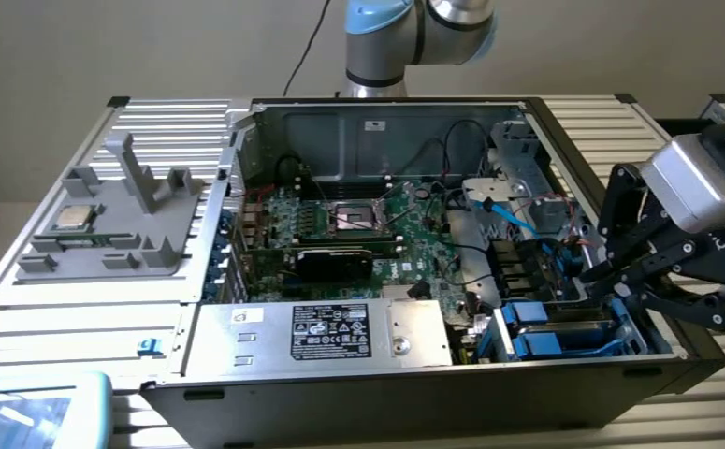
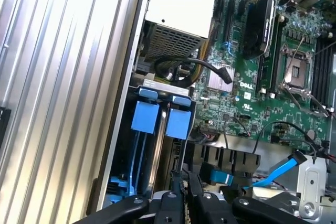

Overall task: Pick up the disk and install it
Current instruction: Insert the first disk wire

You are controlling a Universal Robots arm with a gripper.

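1. Our pincer (image 1: 618,285) (image 2: 184,190) is clenched, fingertips nearly meeting.
2. We see the disk (image 1: 568,327) (image 2: 177,124) slotted in the drive bay (image 1: 637,332) just ahead of those fingertips, blue tab at its far end.

wall (image 1: 112,47): plain grey | table (image 1: 75,318): ribbed light metal slats | light: even

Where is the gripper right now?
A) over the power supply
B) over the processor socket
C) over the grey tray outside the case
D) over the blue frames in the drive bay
D: the wrist view shows the gripper directly above the two blue drive frames.
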